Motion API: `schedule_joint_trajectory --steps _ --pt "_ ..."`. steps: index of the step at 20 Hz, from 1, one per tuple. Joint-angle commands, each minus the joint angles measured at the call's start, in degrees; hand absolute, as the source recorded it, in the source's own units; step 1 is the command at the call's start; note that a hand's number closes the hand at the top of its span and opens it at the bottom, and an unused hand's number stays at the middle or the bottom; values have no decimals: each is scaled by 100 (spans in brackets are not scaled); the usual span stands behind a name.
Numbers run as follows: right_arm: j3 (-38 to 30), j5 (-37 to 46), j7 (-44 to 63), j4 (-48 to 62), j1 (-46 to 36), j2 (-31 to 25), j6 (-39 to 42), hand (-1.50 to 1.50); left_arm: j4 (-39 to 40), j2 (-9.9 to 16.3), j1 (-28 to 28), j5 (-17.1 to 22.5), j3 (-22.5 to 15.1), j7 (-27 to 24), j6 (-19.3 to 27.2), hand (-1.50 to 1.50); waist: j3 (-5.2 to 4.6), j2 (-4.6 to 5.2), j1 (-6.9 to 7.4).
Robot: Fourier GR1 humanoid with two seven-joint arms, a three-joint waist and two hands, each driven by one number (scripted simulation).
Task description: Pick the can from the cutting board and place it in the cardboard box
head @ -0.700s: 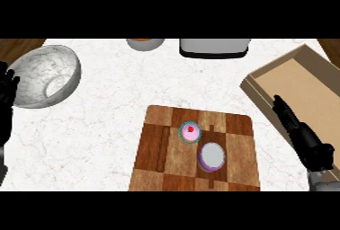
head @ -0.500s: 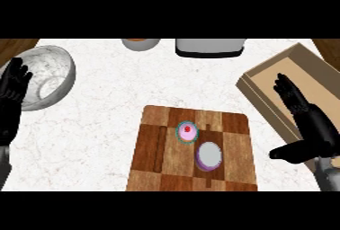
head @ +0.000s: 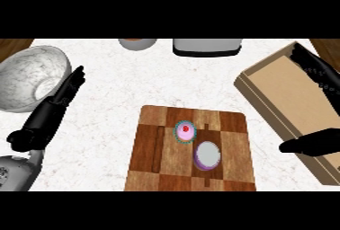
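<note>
Standing upright on the brown checkered wooden cutting board [head: 189,152], the purple can with a pale grey end [head: 207,155] sits toward the board's right half, nearer the near edge than the far one. Just beside it on the far left, almost touching, sits a small round object with a teal rim, pink face and red centre [head: 185,131]; what it is cannot be told. The board lies on the white marbled counter [head: 119,103], near the middle and close to the near edge.

The open brown cardboard box [head: 285,96] stands at the right, set at an angle, well apart from the can. The black right hand [head: 319,143] is over the box: its straight fingers [head: 312,67] reach along the box's far right side, and its thumb juts left across the box's near wall. It holds nothing.

The black left hand [head: 50,114] shows at the left, fingers straight and pointing toward the far side, tips beside the rim of the large round grey marbled bowl [head: 30,76] in the far left corner. It holds nothing either.

At the far edge stand a small grey round dish with an orange inside [head: 137,43] and a grey rounded container [head: 207,46], both cut off by the view
</note>
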Motion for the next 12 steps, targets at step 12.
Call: schedule_joint_trajectory --steps 12 --pt "1369 2276 583 -1678 -183 -1270 1222 -150 374 -107 65 -72 167 -392 -482 0 -15 -17 40"
